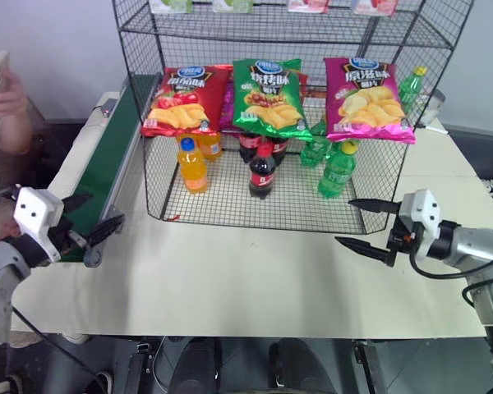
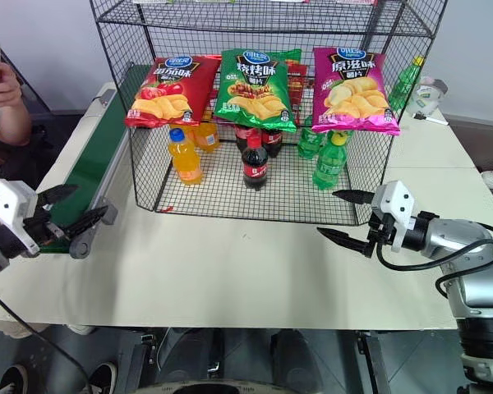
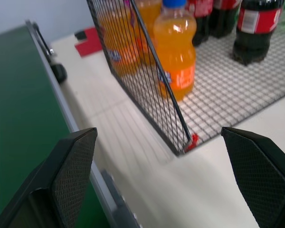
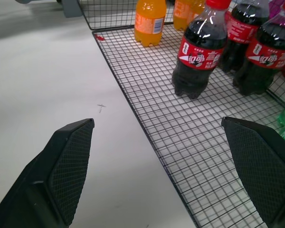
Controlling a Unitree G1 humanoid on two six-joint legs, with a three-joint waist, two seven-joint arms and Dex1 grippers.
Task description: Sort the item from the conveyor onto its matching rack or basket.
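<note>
Left eye view: both grippers, left (image 1: 89,222) and right (image 1: 364,224), hover over the table (image 1: 230,279), fingers spread, empty. Beyond, the green bag (image 1: 269,97) already lies on the rack (image 1: 148,115), conveyor (image 1: 107,156) bare; sorting looks done, awaiting another item.

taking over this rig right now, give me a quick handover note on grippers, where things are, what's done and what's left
Left gripper: open, holding nothing, at the near end of the conveyor.
Right gripper: open, holding nothing, over the table in front of the rack.
Green crisp bag: on the rack's middle tier, between the red crisp bag and the magenta crisp bag. Bottles stand on the tier below.
Done: the green bag looks sorted.
Left: nothing shows on the visible belt; watch for the next item.
</note>
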